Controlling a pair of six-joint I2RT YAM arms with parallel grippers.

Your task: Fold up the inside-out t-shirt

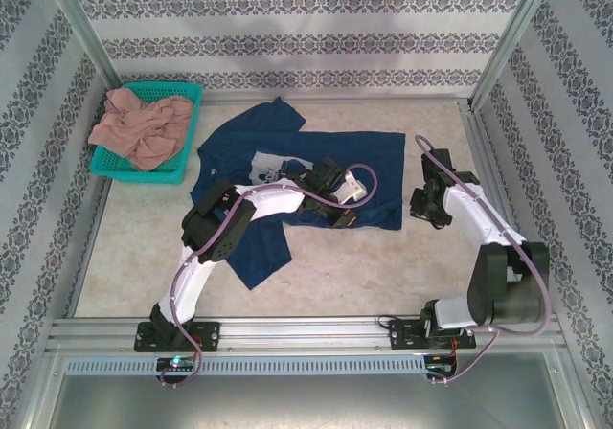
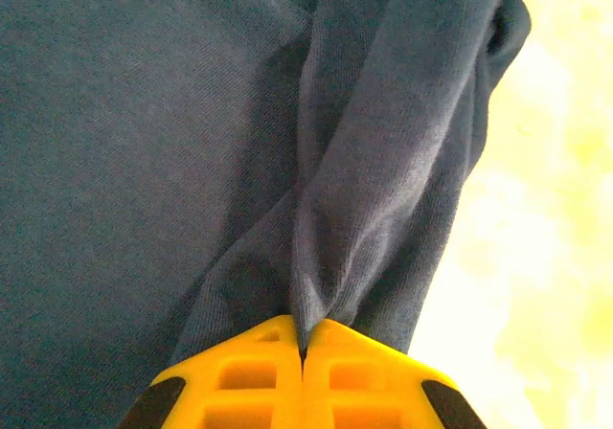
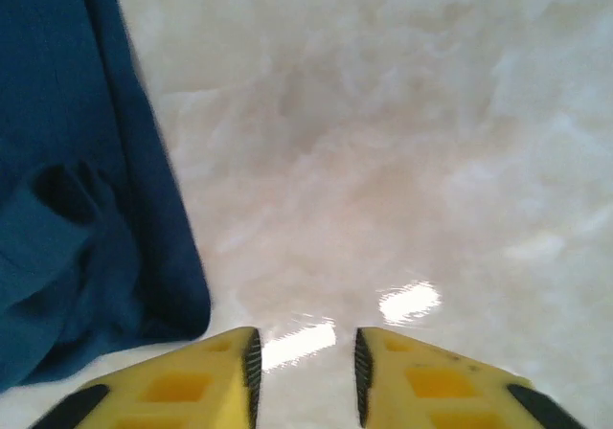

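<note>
A teal basket holding a pinkish garment sits far to the left of the left gripper. That gripper is clamped on a bunched fold of the navy t-shirt, which lies spread on the counter. The right gripper, fingers apart, hangs over bare counter with the shirt's edge just to its left.

Table top: pale, mottled, stone-like finish, glossy enough to throw a bright reflection in the right wrist view. Enclosure: left wall, far wall and right wall, all white with horizontal bands of dark floral pattern. Slanting metal posts stand at the far-left corner and the far-right corner. Aluminium rails span the near edge, with a slotted strip just beyond and a plain grey panel nearest. Lighting even; shadows soft.
</note>
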